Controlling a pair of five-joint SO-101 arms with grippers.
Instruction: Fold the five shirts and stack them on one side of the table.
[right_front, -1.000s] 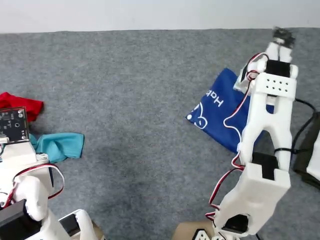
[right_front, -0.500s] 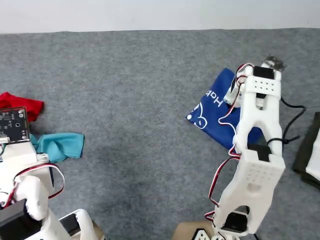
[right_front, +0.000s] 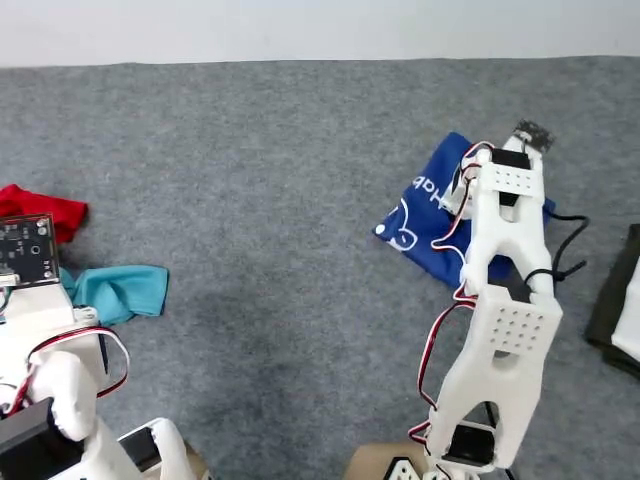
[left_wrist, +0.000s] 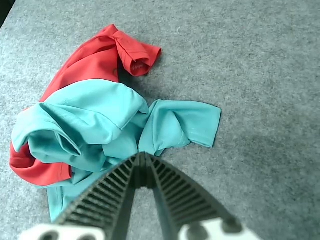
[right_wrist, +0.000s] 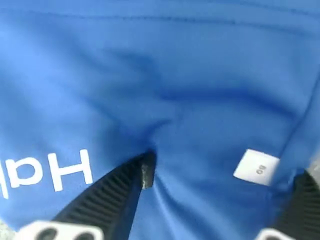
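Blue shirt (right_front: 420, 225) lies on the grey felt surface (right_front: 250, 170) toward its right side, partly under the right arm (right_front: 505, 300). The right tool (right_wrist: 225, 182) is released, fingers spread wide and pressed onto the blue cloth, which puckers at one fingertip (right_wrist: 146, 174). The left tool (left_wrist: 145, 167) is clenched on nothing, above a teal shirt (left_wrist: 95, 120) crumpled over a red shirt (left_wrist: 95, 60) near the left edge. A dark garment (right_front: 612, 310) lies at the right edge.

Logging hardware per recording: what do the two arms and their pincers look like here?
The right arm and left arm are white plastic with black motor blocks and looping red and white wires; the right arm's panels are perforated. The left pincer and right pincer have black ribbed fingers.
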